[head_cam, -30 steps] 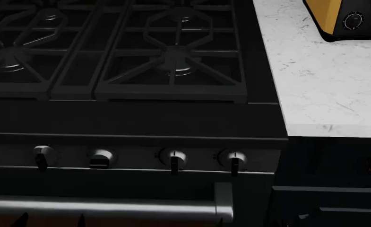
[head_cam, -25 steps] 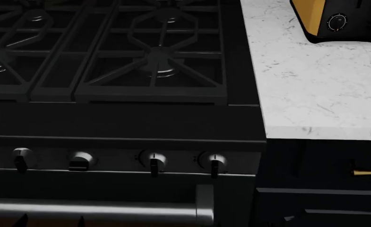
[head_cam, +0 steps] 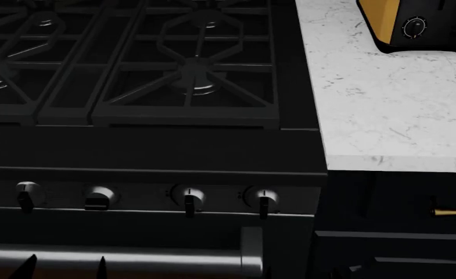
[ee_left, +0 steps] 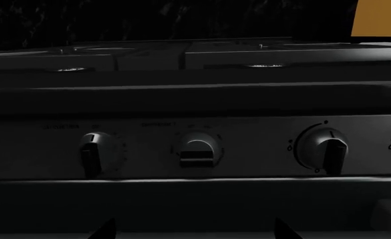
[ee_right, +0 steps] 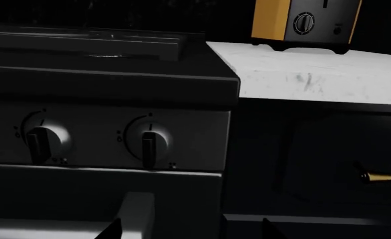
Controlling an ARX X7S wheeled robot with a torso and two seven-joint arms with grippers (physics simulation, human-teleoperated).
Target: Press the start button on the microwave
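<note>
**A:** so where's the microwave? all I get is the stove (head_cam: 135, 75), its knobs (head_cam: 187, 197) and a yellow toaster (head_cam: 413, 26) on the bench (head_cam: 383, 110)

**B:** nowhere in any view, but you're at the step of raising the left arm. next you need to keep raising the left gripper with the head still

**A:** and the fingers?

**B:** left fingers (ee_left: 109, 230) and right fingers (ee_right: 115, 229) only poke in as dark tips spread well apart, so both look open, holding nothing. everything's dim, and the start button is out of sight
</note>
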